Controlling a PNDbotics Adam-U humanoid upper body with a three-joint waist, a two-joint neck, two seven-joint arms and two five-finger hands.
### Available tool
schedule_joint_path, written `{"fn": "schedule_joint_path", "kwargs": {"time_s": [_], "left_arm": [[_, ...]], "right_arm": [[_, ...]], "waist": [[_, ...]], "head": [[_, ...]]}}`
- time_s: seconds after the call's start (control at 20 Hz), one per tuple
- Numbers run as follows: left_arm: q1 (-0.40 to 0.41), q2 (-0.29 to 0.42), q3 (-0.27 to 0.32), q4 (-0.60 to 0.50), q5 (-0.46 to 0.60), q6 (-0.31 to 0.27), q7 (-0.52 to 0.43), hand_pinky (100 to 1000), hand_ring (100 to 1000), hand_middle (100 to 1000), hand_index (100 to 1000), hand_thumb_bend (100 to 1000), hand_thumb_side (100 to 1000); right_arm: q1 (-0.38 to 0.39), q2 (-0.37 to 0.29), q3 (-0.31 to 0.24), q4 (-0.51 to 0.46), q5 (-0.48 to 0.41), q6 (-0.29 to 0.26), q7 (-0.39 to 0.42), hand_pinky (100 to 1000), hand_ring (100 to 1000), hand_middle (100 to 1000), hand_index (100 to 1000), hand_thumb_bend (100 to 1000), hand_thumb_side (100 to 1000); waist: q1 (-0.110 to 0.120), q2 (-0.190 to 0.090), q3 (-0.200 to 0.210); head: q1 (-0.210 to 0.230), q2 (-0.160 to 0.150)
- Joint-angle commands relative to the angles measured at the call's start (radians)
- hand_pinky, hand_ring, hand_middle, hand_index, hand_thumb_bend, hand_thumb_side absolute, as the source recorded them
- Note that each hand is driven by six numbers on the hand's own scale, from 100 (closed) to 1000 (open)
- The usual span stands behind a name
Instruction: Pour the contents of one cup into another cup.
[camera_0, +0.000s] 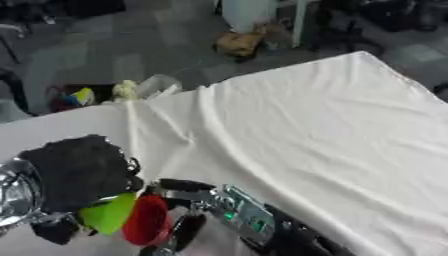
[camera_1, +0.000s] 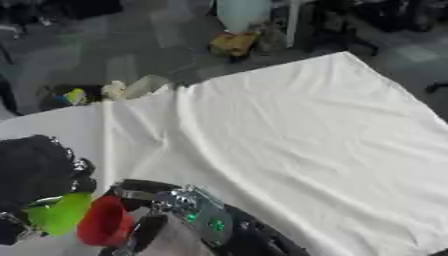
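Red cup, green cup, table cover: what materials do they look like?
Red cup: likely plastic, opaque, even saturated colour, slight sheen.
Green cup: likely plastic too, bright uniform lime, matte-looking.
Table cover: white fabric, matte; soft folds and wrinkles run across it.

— What is showing at the lower left of the white-draped table?

— A green cup (camera_0: 108, 214) and a red cup (camera_0: 147, 220) are held side by side, rims touching or nearly so.

— How are they held?

— Both are tipping, the red cup's open mouth facing the green one, which is leaning toward it from the left. Their contents are not showing, and fingers are partly hiding both.
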Motion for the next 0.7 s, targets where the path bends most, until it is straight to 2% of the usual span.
{"fn": "schedule_joint_path", "kwargs": {"time_s": [0.05, 0.35, 0.7], "left_arm": [[-0.012, 0.007, 0.035, -0.022, 0.018, -0.135, -0.157, 115, 237, 350, 625, 100, 100], [0.004, 0.022, 0.066, -0.069, 0.060, -0.075, -0.118, 117, 220, 344, 620, 100, 100], [0.021, 0.038, 0.103, -0.114, 0.090, -0.026, -0.081, 122, 206, 343, 621, 100, 106]], "right_arm": [[-0.011, -0.013, -0.007, -0.023, -0.004, 0.001, -0.005, 468, 717, 153, 348, 100, 100], [-0.006, -0.019, -0.035, 0.001, 0.016, 0.002, -0.036, 470, 720, 155, 351, 100, 100], [-0.002, -0.063, -0.107, 0.041, 0.073, 0.002, -0.138, 486, 762, 172, 368, 100, 100]], "waist": [[-0.005, -0.024, 0.003], [-0.011, -0.026, 0.005], [-0.021, -0.033, 0.003]], "head": [[-0.004, -0.011], [-0.004, -0.012], [0.001, -0.011]]}}
